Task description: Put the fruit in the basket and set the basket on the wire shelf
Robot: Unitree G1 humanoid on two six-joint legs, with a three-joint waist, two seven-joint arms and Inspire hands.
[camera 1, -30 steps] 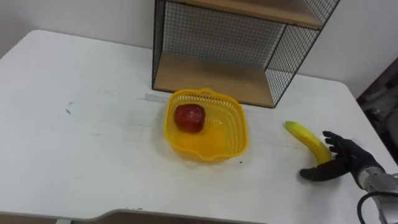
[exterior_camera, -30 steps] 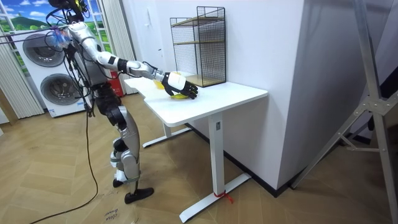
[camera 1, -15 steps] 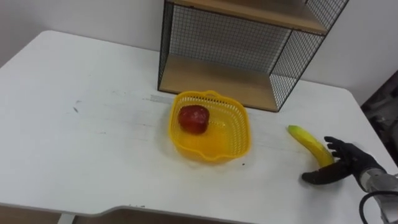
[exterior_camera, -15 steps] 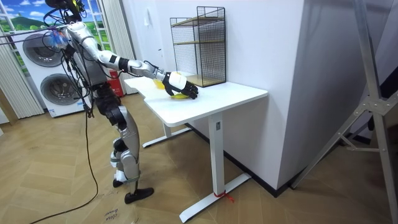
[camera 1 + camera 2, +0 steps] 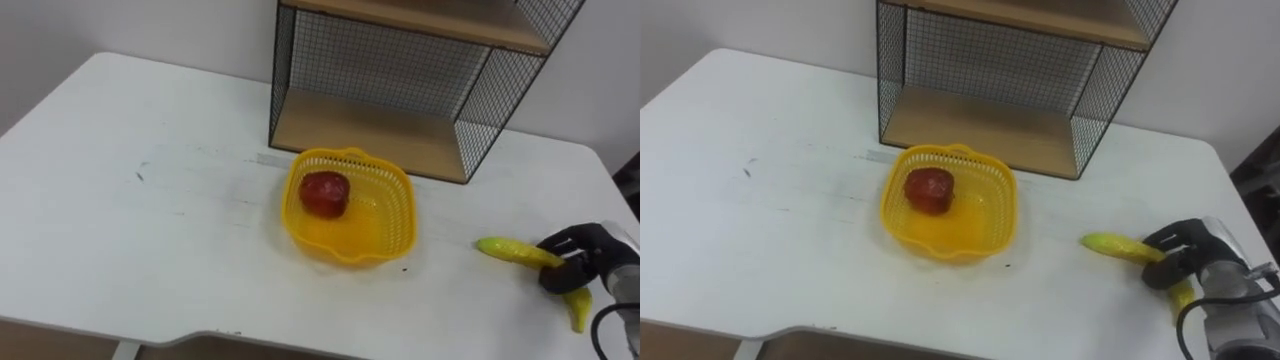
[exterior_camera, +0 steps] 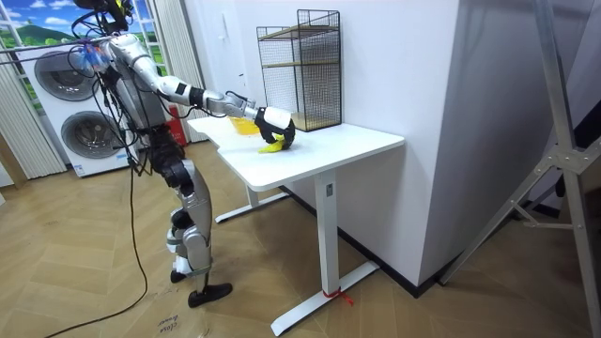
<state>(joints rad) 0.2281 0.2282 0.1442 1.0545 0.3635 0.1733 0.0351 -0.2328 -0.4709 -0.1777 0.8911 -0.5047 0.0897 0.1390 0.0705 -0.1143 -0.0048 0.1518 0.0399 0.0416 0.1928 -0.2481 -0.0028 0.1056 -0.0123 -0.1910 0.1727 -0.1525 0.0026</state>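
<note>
In the left eye view, the yellow basket (image 5: pixel 404 214) sits at the centre of the frame on the white tabletop (image 5: pixel 150 250), open side up and just in front of the wire shelf (image 5: pixel 370 135) at the upper middle, so we judge it is parked where fruit can be dropped in and a short push would carry it onto the lower board. A red fruit (image 5: pixel 325 192) already lies inside, toward the basket's rear left wall. The banana (image 5: pixel 512 252) is at the lower right, well apart from the basket, and the right hand (image 5: pixel 588 264) comes in from the right edge with its dark fingers clenched over the banana's middle; one end points toward the basket and the other pokes out below the hand. We read that mid-length hold as a way to keep the fruit balanced once raised, though we cannot tell whether it has left the tabletop yet. In the room view, the robot stands at the table's end on the room view's left with its arm stretched far across, because the banana lies toward the end at the robot's right, away from the shelf. In the right eye view, the basket is again mid-frame with the red fruit in it, the banana at the lower right is wrapped by the hand, and the shelf's lower bay is bare and open at the front, ready to take the basket.
</note>
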